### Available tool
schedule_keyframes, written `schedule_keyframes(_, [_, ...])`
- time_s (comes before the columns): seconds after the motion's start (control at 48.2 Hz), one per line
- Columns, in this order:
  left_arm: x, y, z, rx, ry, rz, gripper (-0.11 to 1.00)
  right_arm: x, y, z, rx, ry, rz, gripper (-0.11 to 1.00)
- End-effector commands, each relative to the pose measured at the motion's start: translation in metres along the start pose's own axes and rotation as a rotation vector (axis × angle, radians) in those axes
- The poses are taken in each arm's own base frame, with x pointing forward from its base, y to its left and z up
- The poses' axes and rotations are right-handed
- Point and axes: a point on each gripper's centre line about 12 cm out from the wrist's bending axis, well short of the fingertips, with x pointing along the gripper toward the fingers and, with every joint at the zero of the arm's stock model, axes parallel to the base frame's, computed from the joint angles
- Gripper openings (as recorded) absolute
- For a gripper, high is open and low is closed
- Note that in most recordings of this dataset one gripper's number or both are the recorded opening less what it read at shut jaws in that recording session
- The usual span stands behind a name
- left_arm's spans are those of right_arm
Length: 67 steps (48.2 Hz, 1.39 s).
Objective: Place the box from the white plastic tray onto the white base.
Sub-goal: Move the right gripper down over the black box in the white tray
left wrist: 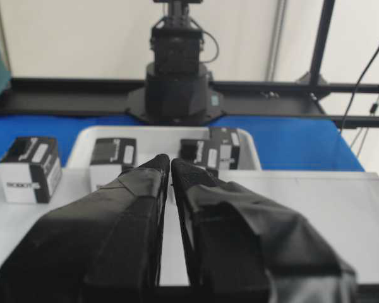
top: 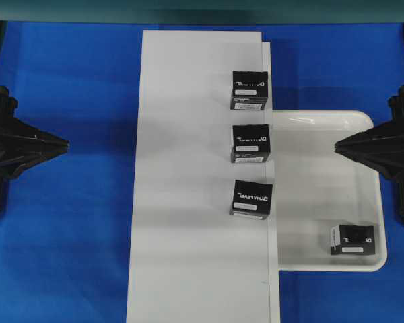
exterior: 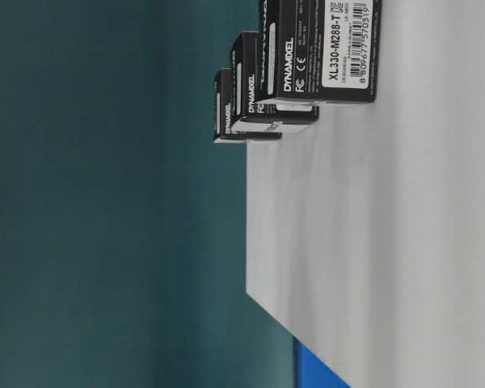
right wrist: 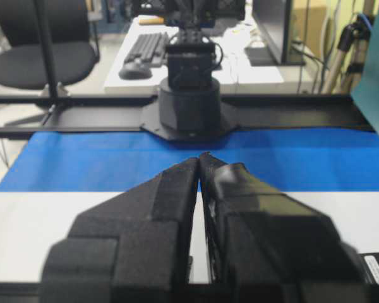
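The box (top: 353,239) is a small black cuboid with white lettering. It lies in the near right corner of the white plastic tray (top: 323,121). It also shows in the left wrist view as the box (left wrist: 227,145) inside the tray (left wrist: 88,136). The long white base (top: 188,202) lies left of the tray. My right gripper (top: 337,147) hovers over the tray's far half, well away from the box, shut and empty; its tips (right wrist: 199,158) meet. My left gripper (top: 66,142) is left of the base over the blue mat, shut (left wrist: 170,161) with nothing held.
Three look-alike black boxes (top: 249,89) (top: 250,142) (top: 250,198) stand in a column along the base's right edge. In the table-level view they appear as boxes (exterior: 323,48) (exterior: 275,81) (exterior: 226,105). A blue mat (top: 67,235) covers the table.
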Motion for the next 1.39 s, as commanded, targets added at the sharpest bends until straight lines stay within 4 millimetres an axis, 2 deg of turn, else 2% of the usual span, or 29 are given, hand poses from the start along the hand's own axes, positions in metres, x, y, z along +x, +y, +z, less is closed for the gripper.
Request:
schedule_keyframes(0.0, [0.006, -0.001, 0.003, -0.007, 0.023, -0.007, 0.14, 0.002, -0.001, 0.005, 0.032, -0.011, -0.005, 0.14])
schedule_keyframes(0.041, [0.009, -0.002, 0.006, -0.018, 0.038, -0.010, 0.12, 0.001, -0.001, 0.004, 0.063, 0.009, -0.010, 0.13])
schedule_keyframes(0.124, [0.013, -0.003, 0.011, -0.021, 0.063, -0.013, 0.00, 0.000, -0.001, 0.002, 0.182, 0.085, -0.022, 0.02])
schedule_keyframes(0.228, [0.018, -0.003, 0.015, -0.024, 0.103, -0.013, -0.07, -0.005, 0.001, -0.003, 0.254, 0.246, -0.021, 0.00])
schedule_keyframes(0.332, [0.022, -0.002, 0.015, -0.023, 0.135, -0.010, -0.07, -0.012, 0.005, -0.009, 0.263, 0.427, -0.014, 0.00])
schedule_keyframes(0.436, [0.024, -0.003, 0.014, -0.028, 0.154, -0.011, -0.07, -0.022, 0.011, -0.024, 0.260, 0.681, -0.002, 0.00])
schedule_keyframes(0.56, [0.025, -0.003, 0.016, -0.028, 0.151, -0.013, -0.07, -0.029, 0.016, -0.029, 0.252, 0.852, 0.016, 0.00])
schedule_keyframes(0.871, [0.030, -0.003, 0.023, -0.028, 0.138, -0.011, -0.07, -0.024, 0.058, -0.049, 0.301, 1.134, 0.165, 0.00])
schedule_keyframes(1.037, [0.032, -0.003, 0.028, -0.027, 0.129, -0.013, -0.07, -0.019, 0.070, -0.063, 0.350, 1.246, 0.121, 0.00])
schedule_keyframes(1.182, [0.034, -0.003, 0.027, -0.026, 0.135, -0.013, -0.07, -0.018, 0.078, -0.079, 0.278, 1.348, 0.116, 0.00])
schedule_keyframes(1.369, [0.034, -0.003, 0.028, -0.027, 0.132, -0.013, -0.07, -0.016, 0.078, -0.098, 0.195, 1.446, 0.090, 0.00])
